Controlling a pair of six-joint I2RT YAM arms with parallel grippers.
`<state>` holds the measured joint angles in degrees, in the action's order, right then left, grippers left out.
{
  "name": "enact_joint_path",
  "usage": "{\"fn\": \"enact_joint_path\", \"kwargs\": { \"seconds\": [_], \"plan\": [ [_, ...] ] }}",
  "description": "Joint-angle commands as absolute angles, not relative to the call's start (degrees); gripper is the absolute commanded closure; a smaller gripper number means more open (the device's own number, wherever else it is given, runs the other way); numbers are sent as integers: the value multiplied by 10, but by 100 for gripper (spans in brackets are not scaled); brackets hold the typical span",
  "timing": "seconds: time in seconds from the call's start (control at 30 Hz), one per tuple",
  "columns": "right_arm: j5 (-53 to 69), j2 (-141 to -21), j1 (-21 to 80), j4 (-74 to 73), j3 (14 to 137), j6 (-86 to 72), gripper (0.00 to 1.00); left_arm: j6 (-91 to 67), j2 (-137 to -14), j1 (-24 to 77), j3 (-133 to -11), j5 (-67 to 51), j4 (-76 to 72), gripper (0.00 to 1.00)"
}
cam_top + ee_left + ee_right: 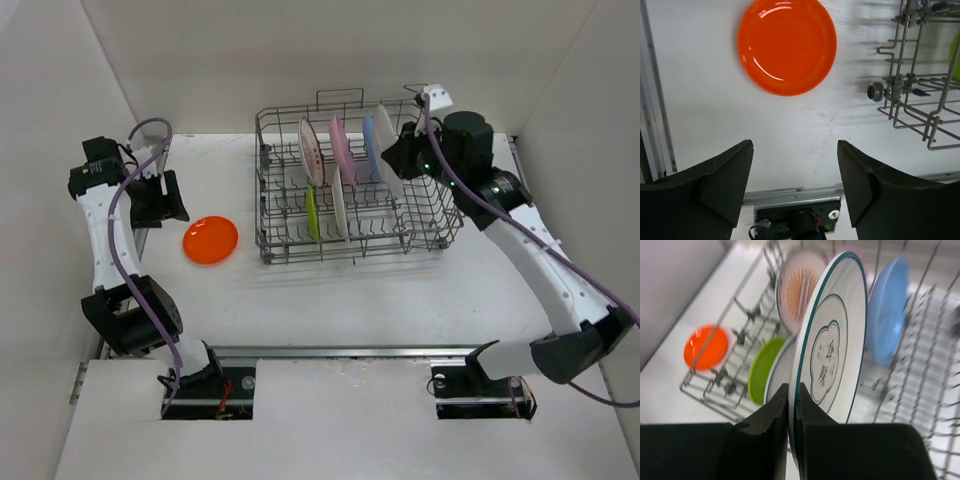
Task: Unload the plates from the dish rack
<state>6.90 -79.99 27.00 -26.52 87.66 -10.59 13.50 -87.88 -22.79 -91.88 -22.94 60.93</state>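
White tabletop (400, 300), pale walls (300, 60) on three sides, seemingly soft even light

You have a white table (330, 310) with a faint grain in its painted surface. It is boxed in by plain white walls: a back wall (330, 50), a left wall (40, 80) and a right wall (590, 90). A metal rail (350, 351) runs along the table's near edge, and on the near side of it lies a white front panel (340, 430). Note a second metal strip (655, 100) bordering the surface in the left wrist view.
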Motion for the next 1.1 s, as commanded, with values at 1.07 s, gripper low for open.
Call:
{"fn": "enact_joint_path", "kwargs": {
  "seconds": [1.07],
  "plan": [
    [-338,-1011,795,-439,750,-210,95,122,-1190,117,-1174,-121,789,48]
  ]
}}
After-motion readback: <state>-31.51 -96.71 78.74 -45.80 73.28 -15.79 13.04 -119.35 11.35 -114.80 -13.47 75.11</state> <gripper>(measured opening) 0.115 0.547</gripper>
